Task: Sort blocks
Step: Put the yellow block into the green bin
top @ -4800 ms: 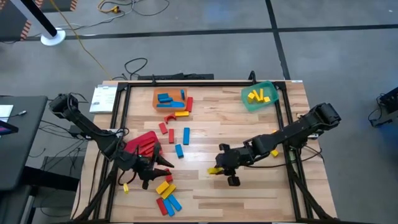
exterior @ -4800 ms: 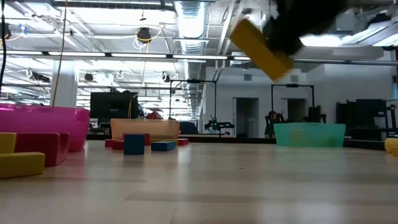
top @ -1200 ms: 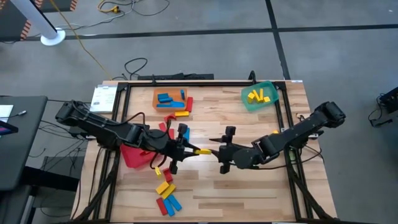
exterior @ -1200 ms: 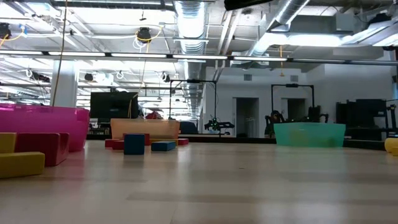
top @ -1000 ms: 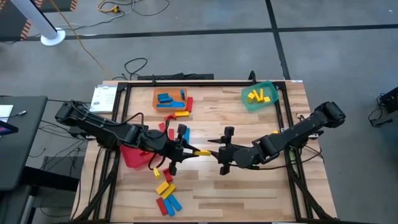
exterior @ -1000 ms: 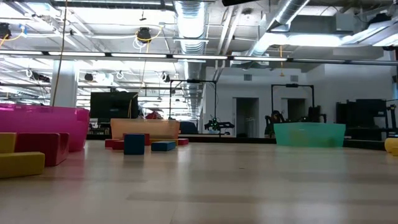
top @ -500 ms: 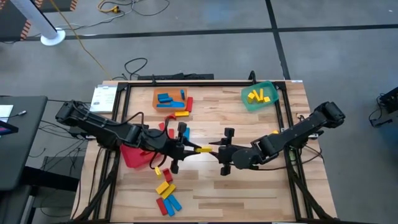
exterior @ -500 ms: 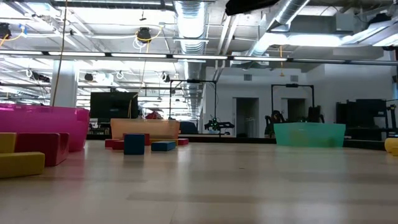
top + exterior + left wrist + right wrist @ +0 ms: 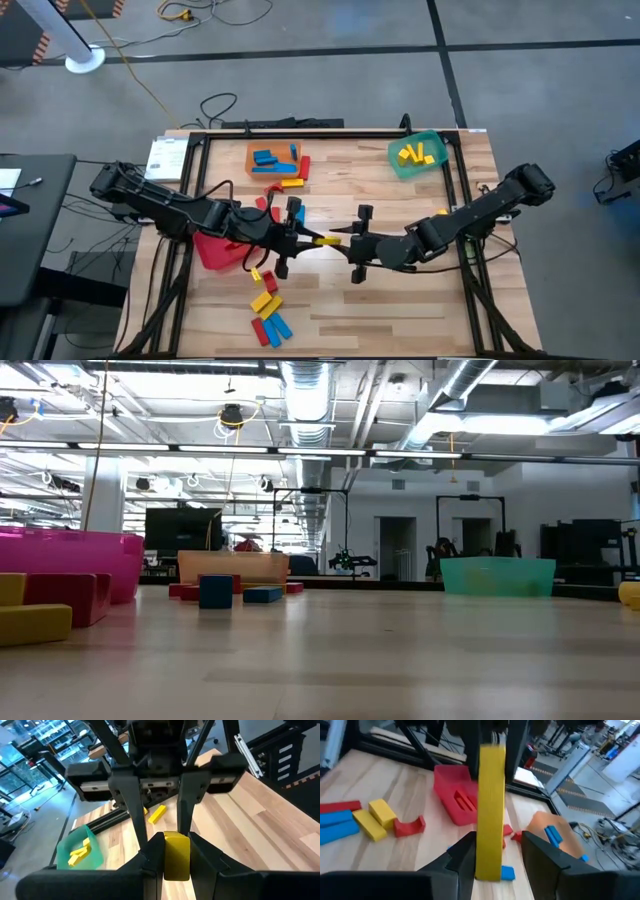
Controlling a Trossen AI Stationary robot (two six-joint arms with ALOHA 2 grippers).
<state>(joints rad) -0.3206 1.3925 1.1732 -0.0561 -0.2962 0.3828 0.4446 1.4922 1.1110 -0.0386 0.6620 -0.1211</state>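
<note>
Grippers meet above the middle of the tabletop [image 9: 400, 300], each at one end of a single yellow block [image 9: 326, 241]. The left gripper [image 9: 300, 241] is clamped tight on the block's near end, while the right gripper [image 9: 347, 243] has its fingers around the far end, the block standing between them in its wrist view; whether they press on it I cannot tell. Around the left arm things crowd in: a red bin [image 9: 215, 245] at 9 o'clock of the block, and loose red, blue and yellow blocks [image 9: 267, 315] at 7 o'clock. An orange bin [image 9: 275, 160] holding blue blocks sits at 11 o'clock near the far edge, a green bin [image 9: 415, 156] with yellow blocks at 1 o'clock in the far right corner. Bare wood lies from 4 to 6 o'clock, out to the near edge.
</note>
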